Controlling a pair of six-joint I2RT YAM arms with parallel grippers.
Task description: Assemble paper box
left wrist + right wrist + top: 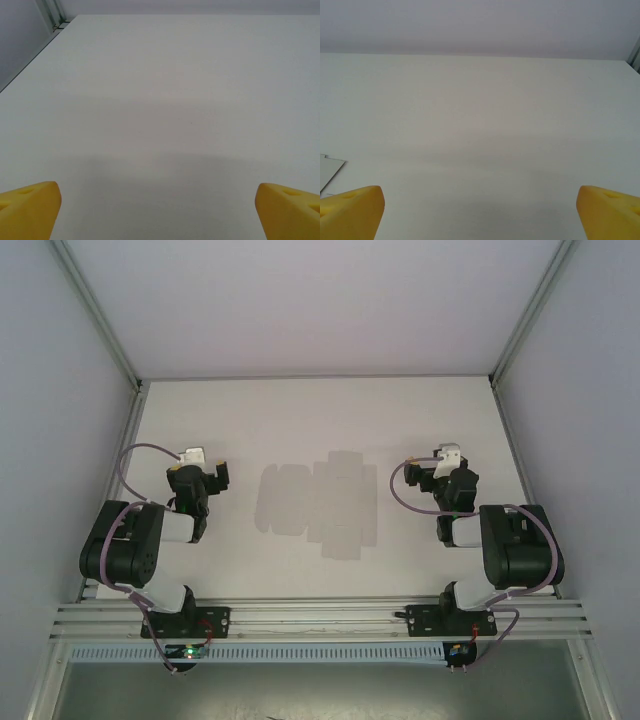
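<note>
While the paper box lies as a flat die-cut sheet mid-table, between the two arms, nothing is gripped. The left end effector is held wide apart over bare table, left of the sheet. The right end effector is likewise spread wide, right of the sheet, apart from it.

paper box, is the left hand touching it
Apart. The top external view shows bare table between the left hand and the flat paper box.
</note>
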